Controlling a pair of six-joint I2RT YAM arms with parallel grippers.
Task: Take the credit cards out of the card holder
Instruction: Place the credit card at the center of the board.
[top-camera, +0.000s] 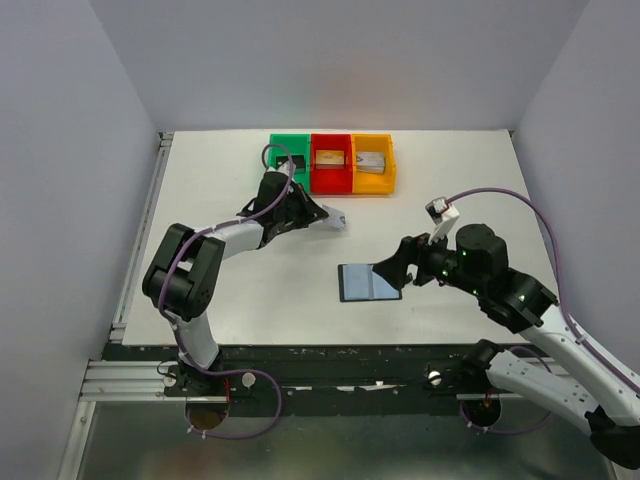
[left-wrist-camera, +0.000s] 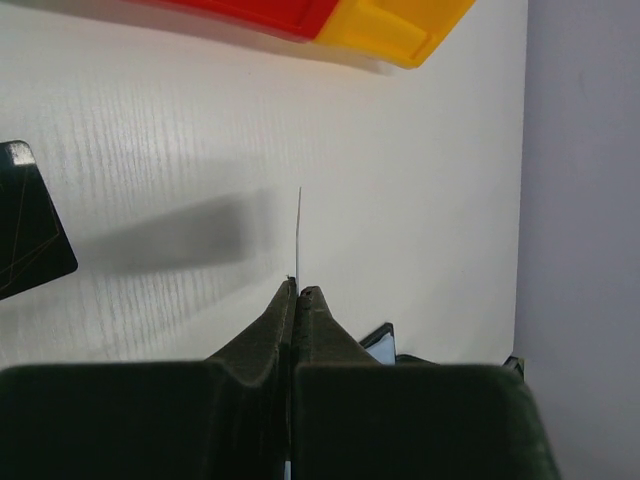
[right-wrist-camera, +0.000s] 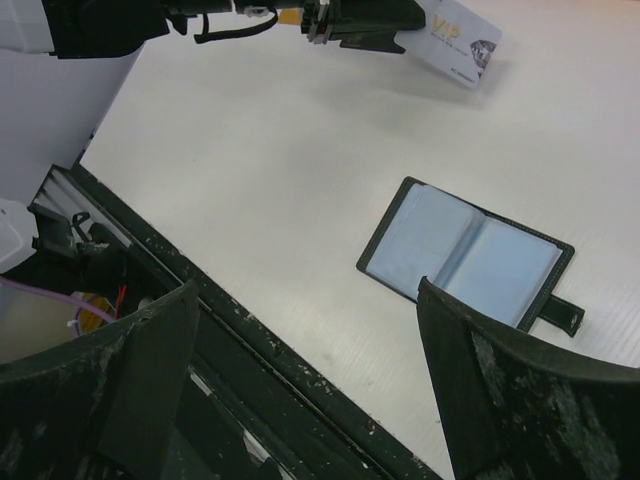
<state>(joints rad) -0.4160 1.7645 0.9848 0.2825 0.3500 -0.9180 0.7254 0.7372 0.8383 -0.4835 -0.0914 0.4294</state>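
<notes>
The card holder lies open on the table, its bluish-grey pockets facing up; it also shows in the right wrist view. My left gripper is shut on a silver-grey credit card and holds it above the table, up and left of the holder. The left wrist view shows that card edge-on between the shut fingertips. The right wrist view shows its face with a VIP mark. My right gripper is open and empty over the holder's right edge, jaws wide apart.
Green, red and orange bins stand in a row at the back, each holding a blocky item. A flat black thing lies on the table left of the left gripper. The table's near edge rail runs below the right gripper.
</notes>
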